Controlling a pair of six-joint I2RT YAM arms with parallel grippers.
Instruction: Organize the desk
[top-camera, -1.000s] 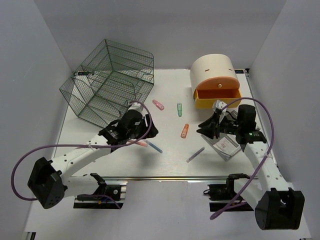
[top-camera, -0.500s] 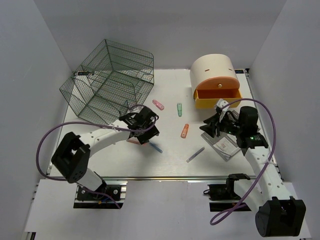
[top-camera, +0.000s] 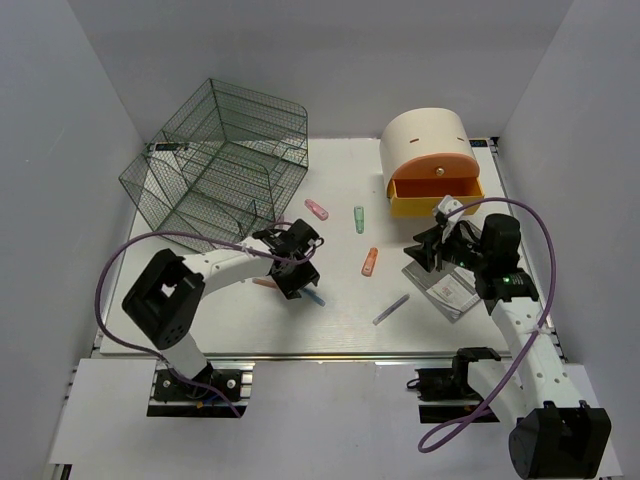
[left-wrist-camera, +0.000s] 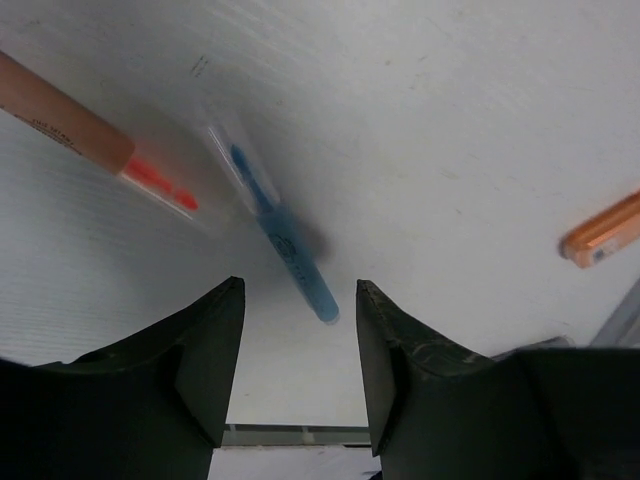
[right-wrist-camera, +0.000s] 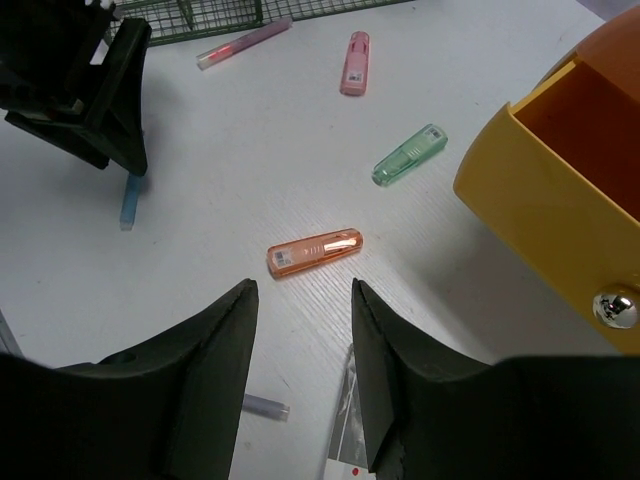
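The white desk (top-camera: 340, 180) carries scattered stationery. My left gripper (top-camera: 300, 275) is open and empty, low over a blue pen (top-camera: 313, 297). In the left wrist view the pen (left-wrist-camera: 285, 245) lies just ahead of the gripper (left-wrist-camera: 300, 290), its near end at the gap between the jaws. A pink-orange pen (left-wrist-camera: 70, 120) lies beside it. My right gripper (top-camera: 418, 255) is open and empty, hovering near an orange case (right-wrist-camera: 314, 252) that lies just ahead of the gripper (right-wrist-camera: 303, 290).
A wire-mesh cage (top-camera: 215, 165) stands at the back left. A cream drawer box (top-camera: 430, 135) has its yellow drawer (right-wrist-camera: 570, 160) open. A green case (right-wrist-camera: 410, 155), a pink case (right-wrist-camera: 354, 48), a purple pen (top-camera: 391, 309) and a plastic packet (top-camera: 447, 291) lie on the desk.
My left arm has folded in and its gripper has moved down over the blue pen. My right gripper has drawn back slightly to the right.
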